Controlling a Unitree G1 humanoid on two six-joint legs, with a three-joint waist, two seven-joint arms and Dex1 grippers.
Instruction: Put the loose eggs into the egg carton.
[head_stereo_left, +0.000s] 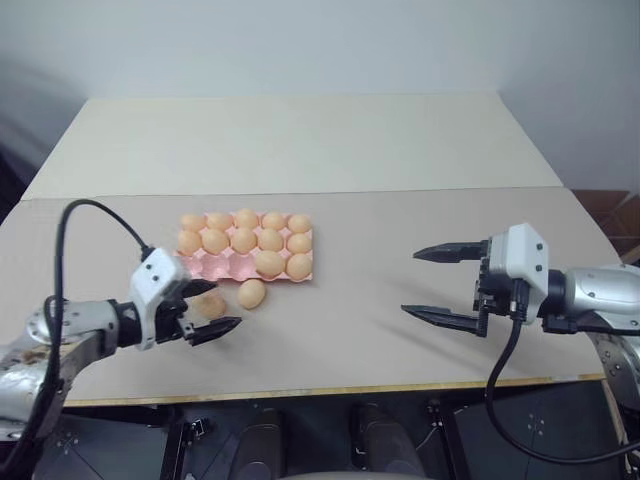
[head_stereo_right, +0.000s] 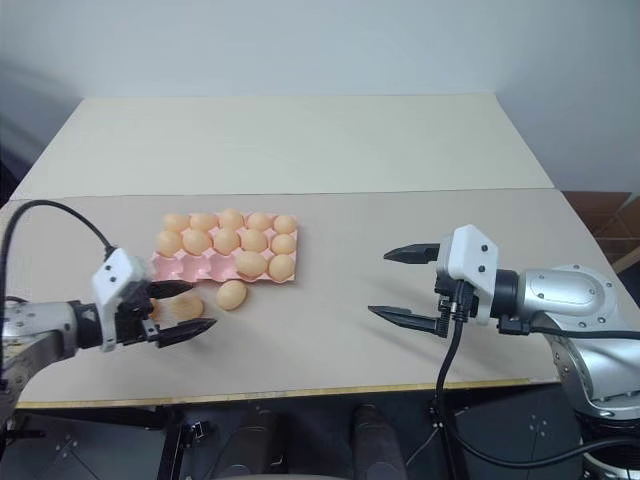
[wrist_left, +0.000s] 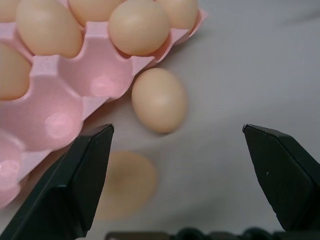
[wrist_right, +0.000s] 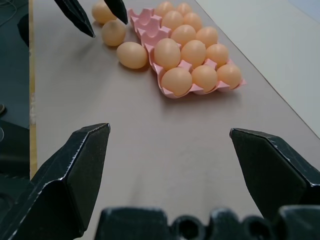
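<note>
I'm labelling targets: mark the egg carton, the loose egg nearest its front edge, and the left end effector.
egg carton (head_stereo_left: 222, 264): left eye view, empty front cup.
loose egg (head_stereo_left: 252, 293): left eye view, shell middle.
left end effector (head_stereo_left: 211, 307): left eye view, between fingertips.

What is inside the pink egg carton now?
The egg carton holds twelve eggs: the back and middle rows are full, and the front row has two at its right end. Three front cups look empty.

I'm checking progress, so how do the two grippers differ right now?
The left gripper is down at the table by the egg carton, fingers straddling a loose egg; the right gripper hangs above bare table, away from the eggs. Another loose egg lies beside the left one; none lies near the right. Both are open and empty.
</note>
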